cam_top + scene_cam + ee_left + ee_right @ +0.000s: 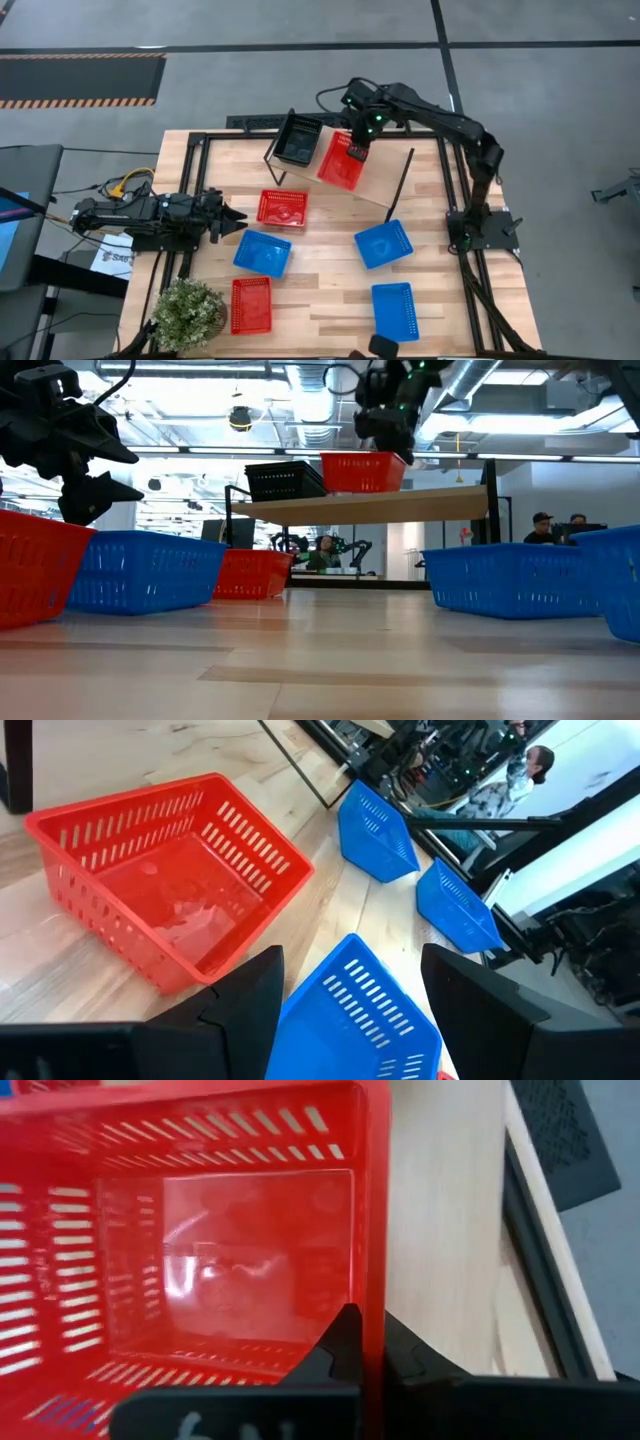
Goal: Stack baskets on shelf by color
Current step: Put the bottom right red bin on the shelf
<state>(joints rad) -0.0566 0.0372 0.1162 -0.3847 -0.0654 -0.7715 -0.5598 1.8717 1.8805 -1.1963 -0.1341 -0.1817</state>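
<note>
On the light wooden shelf, the right gripper has its fingers pinched on the far rim of a red plastic mesh basket, long axis running front-to-back, beside the black mesh basket; the left gripper hovers spread over the worktop.

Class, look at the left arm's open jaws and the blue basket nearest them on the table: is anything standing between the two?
Nothing visible does. The left gripper sits with jaws open just beside the blue basket, and in the left wrist view that basket lies right between the fingers. The red basket lies off to one side, clear of the path.
</note>
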